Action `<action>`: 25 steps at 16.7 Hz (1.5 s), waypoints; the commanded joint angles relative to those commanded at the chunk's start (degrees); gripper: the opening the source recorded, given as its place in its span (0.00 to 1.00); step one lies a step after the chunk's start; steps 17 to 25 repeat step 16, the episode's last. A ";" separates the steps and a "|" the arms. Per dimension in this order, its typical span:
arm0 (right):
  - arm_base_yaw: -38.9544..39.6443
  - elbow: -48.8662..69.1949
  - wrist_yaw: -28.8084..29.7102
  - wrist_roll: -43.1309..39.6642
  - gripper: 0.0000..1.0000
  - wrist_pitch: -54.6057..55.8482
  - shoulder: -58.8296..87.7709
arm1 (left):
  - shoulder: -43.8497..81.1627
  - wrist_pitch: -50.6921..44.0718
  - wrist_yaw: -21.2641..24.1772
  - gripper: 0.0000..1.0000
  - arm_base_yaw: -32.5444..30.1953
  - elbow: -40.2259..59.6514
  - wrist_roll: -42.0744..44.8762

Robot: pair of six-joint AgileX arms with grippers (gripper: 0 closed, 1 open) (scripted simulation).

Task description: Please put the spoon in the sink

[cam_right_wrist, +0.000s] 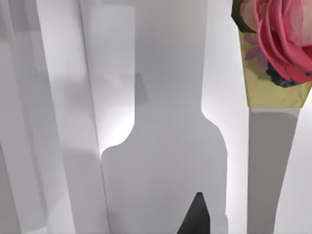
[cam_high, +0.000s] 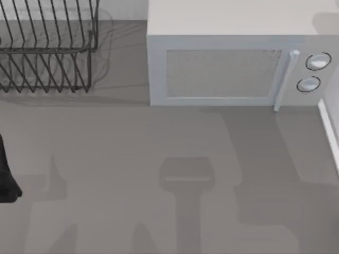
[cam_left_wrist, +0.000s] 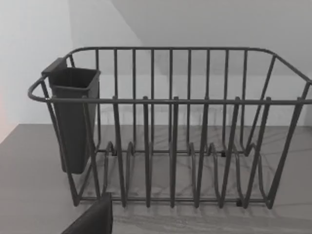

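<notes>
left arm point(cam_high: 6, 174) at table's left edge | jaws: cannot tell | dish rack point(cam_high: 47, 47) back left | microwave point(cam_high: 233, 63) back

Pale white wall panels point(cam_right_wrist: 165, 97) with soft grey shadows stand ahead. A yellowish pot of pink roses sits at one corner. A dark pointed tip of the right tool point(cam_right_wrist: 195, 217) shows at the edge.

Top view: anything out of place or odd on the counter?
Nothing is spilled, tipped or damaged. The dark wire dish rack stands upright at the back left, its dark utensil cup hanging straight on one end. The white microwave sits square beside it, door shut. The left arm is at the left edge.
</notes>
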 joint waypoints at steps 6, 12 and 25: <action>0.00 0.00 0.00 0.00 0.68 0.00 0.00 | 0.00 0.00 0.00 1.00 0.00 0.00 0.00; 0.00 0.00 0.00 0.00 1.00 0.00 0.00 | 0.00 0.00 0.00 1.00 0.00 0.00 0.00; 0.00 0.00 0.00 0.00 1.00 0.00 0.00 | 0.00 0.00 0.00 1.00 0.00 0.00 0.00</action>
